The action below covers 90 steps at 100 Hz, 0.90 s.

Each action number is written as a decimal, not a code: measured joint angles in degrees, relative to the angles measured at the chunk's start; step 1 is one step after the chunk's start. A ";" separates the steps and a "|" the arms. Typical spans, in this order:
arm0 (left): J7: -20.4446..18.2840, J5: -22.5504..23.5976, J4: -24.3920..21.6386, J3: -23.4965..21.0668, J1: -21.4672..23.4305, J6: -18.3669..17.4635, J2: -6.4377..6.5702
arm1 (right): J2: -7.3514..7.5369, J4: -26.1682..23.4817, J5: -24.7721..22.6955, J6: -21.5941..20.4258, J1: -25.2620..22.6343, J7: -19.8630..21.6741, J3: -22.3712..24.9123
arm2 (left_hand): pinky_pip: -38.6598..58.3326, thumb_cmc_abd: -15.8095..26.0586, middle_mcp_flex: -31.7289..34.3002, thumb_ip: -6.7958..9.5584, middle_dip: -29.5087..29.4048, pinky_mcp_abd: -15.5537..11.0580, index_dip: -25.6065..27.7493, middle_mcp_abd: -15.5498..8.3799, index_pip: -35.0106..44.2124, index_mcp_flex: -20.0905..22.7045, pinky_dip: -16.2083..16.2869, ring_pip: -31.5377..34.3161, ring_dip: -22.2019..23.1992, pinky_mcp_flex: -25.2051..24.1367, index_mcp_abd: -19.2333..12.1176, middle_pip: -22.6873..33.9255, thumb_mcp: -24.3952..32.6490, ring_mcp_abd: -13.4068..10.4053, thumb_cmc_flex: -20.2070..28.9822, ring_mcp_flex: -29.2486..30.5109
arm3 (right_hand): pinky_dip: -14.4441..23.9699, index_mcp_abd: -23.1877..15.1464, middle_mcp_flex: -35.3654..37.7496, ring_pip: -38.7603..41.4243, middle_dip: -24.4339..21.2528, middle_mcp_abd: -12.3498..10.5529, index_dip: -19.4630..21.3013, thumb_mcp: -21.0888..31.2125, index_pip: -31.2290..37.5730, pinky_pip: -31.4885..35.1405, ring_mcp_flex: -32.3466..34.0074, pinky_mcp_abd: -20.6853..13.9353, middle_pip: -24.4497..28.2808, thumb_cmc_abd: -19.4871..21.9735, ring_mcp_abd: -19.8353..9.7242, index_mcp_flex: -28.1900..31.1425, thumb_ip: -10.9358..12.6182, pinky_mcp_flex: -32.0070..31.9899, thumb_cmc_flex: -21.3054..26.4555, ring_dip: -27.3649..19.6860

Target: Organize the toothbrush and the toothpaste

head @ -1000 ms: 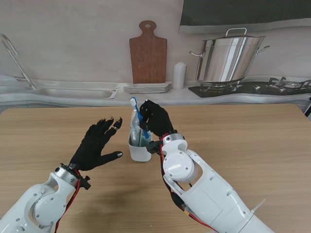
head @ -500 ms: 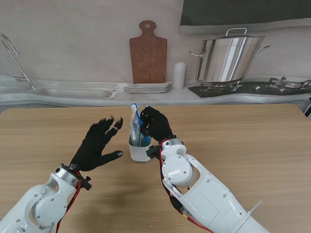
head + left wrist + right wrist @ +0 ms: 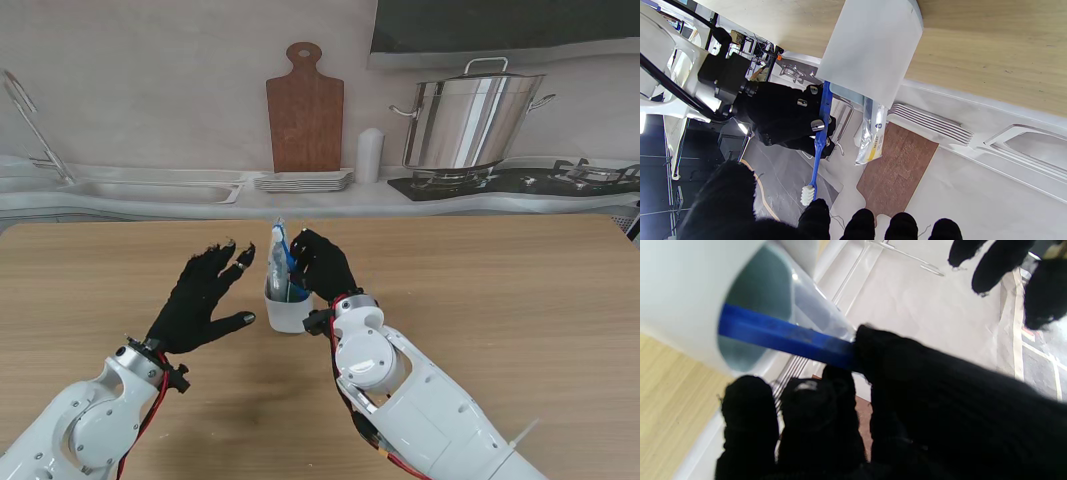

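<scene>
A white cup (image 3: pixel 285 310) stands on the wooden table (image 3: pixel 520 290) between my two hands. A toothpaste tube (image 3: pixel 274 262) in clear wrap stands upright inside the cup (image 3: pixel 870 50). My right hand (image 3: pixel 322 264) is shut on a blue toothbrush (image 3: pixel 289 258) just right of the cup, with the handle's lower end inside it. The left wrist view shows the toothbrush (image 3: pixel 820 133), bristles away from the cup, and the toothpaste tube (image 3: pixel 872 133). In the right wrist view the blue toothbrush (image 3: pixel 783 336) handle enters the cup (image 3: pixel 690 300). My left hand (image 3: pixel 200 300) is open, fingers spread, left of the cup.
Behind the table runs a printed kitchen backdrop with a cutting board (image 3: pixel 304 110), stacked plates (image 3: pixel 303 181), a steel pot (image 3: pixel 470 120) and a sink (image 3: pixel 150 190). The table's far edge (image 3: pixel 450 218) lies just beyond the cup.
My right hand has lowered the toothbrush, so its handle now sits deeper in the cup. The left hand has barely moved.
</scene>
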 measured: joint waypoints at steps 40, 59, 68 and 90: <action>0.03 0.29 -0.46 0.23 0.29 0.69 0.00 | 0.40 0.91 -0.37 -0.54 -0.79 0.66 -0.07 | -0.11 0.00 0.00 0.00 1.18 0.05 0.00 0.65 0.00 0.00 -0.74 0.00 0.00 0.00 0.00 -0.02 0.00 0.47 0.03 0.00 | 0.00 -0.55 -1.36 -0.44 -2.35 -0.01 -0.42 0.15 -0.02 -0.13 -1.64 0.08 0.26 1.23 -0.01 -0.10 -0.70 -1.78 0.04 -0.01; 0.01 0.27 -0.59 0.46 0.32 0.91 0.00 | 0.72 0.90 -0.79 -0.59 -1.15 1.34 -0.04 | -0.11 0.00 0.00 0.00 2.54 0.07 0.00 0.74 0.00 0.00 -0.80 0.00 0.24 0.00 0.00 -0.06 0.00 0.50 0.04 0.00 | 0.00 -0.70 -1.80 -0.44 -3.84 -0.01 -1.47 0.17 -0.02 -0.13 -1.72 0.09 0.26 2.11 -0.01 -0.52 -1.38 -2.05 0.05 -0.01; -0.08 0.25 -0.63 0.49 0.33 1.04 0.00 | 0.87 0.87 -0.95 -0.58 -1.37 1.56 0.02 | -0.11 0.00 0.00 0.00 2.62 0.14 0.00 0.75 0.00 0.00 -0.80 0.00 0.25 0.00 0.00 -0.06 0.00 0.51 0.04 0.00 | 0.00 -0.74 -2.04 -0.46 -4.66 -0.01 -2.34 0.18 -0.02 -0.13 -2.23 0.11 0.26 2.34 -0.01 -0.71 -1.38 -2.72 0.06 -0.01; -0.40 0.12 -0.95 0.50 0.48 1.50 0.00 | 1.10 0.61 -0.98 -0.12 -1.98 1.81 0.33 | -0.01 0.00 0.00 0.00 3.98 0.21 0.00 0.76 0.00 0.00 -0.80 0.00 1.73 0.00 0.05 -0.06 0.00 0.53 0.04 0.00 | 0.00 -0.76 -2.55 -1.13 -5.72 -0.01 -4.51 0.24 -0.02 -0.13 -3.18 0.37 0.26 2.91 -0.01 -1.25 -1.38 -3.45 0.06 -0.01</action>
